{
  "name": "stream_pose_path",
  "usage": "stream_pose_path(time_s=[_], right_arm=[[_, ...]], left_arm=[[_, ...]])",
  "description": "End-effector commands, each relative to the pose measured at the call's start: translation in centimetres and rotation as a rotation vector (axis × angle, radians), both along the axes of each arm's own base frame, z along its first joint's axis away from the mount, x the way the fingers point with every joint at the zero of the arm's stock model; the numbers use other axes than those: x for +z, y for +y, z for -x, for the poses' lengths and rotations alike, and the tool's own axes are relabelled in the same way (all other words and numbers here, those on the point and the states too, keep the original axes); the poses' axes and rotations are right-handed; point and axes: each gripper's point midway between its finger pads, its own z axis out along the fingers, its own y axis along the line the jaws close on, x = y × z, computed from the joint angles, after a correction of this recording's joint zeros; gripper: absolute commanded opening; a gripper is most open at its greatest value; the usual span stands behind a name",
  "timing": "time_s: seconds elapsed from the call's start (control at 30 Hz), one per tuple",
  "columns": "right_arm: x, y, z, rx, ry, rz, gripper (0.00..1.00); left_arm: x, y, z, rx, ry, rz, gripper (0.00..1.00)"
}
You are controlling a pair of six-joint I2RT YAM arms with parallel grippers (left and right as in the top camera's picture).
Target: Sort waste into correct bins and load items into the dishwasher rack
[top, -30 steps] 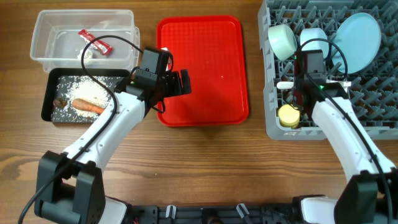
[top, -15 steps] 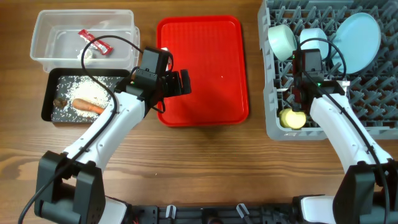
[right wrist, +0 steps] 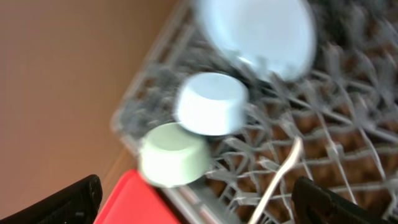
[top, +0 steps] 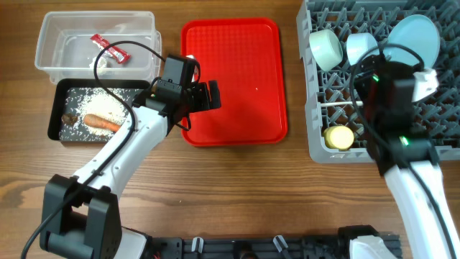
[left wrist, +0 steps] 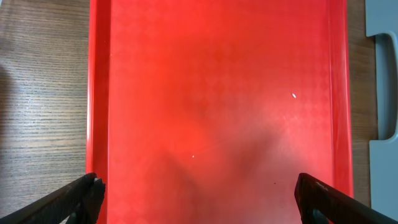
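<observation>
The grey dishwasher rack (top: 431, 133) holds the pale-blue plate (top: 415, 37), pale-green bowl (top: 327, 48), light-blue and white bowl (top: 361, 47), white spoon (top: 336, 103) and yellow cup (top: 338, 137). My right gripper (top: 388, 78) hangs open and empty high above the rack. Its view, blurred, shows the plate (right wrist: 258, 31), both bowls (right wrist: 211, 102) (right wrist: 174, 154) and spoon (right wrist: 280, 180) beyond the gripper (right wrist: 202, 205). My left gripper (top: 209, 96) (left wrist: 199, 193) is open and empty over the red tray. The clear tub (top: 54, 32) holds the red wrapper (top: 109, 49) and white scrap (top: 100, 63). The black tray (top: 54, 115) holds rice (top: 108, 104), carrot (top: 100, 122) and brown lump (top: 70, 117).
The flat red serving tray (top: 237, 65) (left wrist: 217, 93) lies between the bins and the rack, with a few tiny specks on it. A corner of the rack (left wrist: 382, 81) shows at the right edge of the left wrist view. Bare wood table runs along the front.
My right gripper opened and let go of the yellow cup, which now lies in the rack's front left corner. The right arm then rose above the rack. The left arm has not moved.
</observation>
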Motion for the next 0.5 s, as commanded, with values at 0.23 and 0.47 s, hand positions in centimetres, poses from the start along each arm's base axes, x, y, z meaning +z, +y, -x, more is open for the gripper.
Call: stream_pose_path(time_s=[0.23,0.47], right_arm=[[4.8,10.2,9.7,0.864,-0.088,0.251,1.0],[1.2,10.3,14.7,0.904,0.085,0.153,1.0]], left_arm=[[-0.3,0.1,-0.1,0.002,-0.001,-0.017,1.0],[-0.3,0.1,-0.1,0.002,-0.001,-0.017,1.0]])
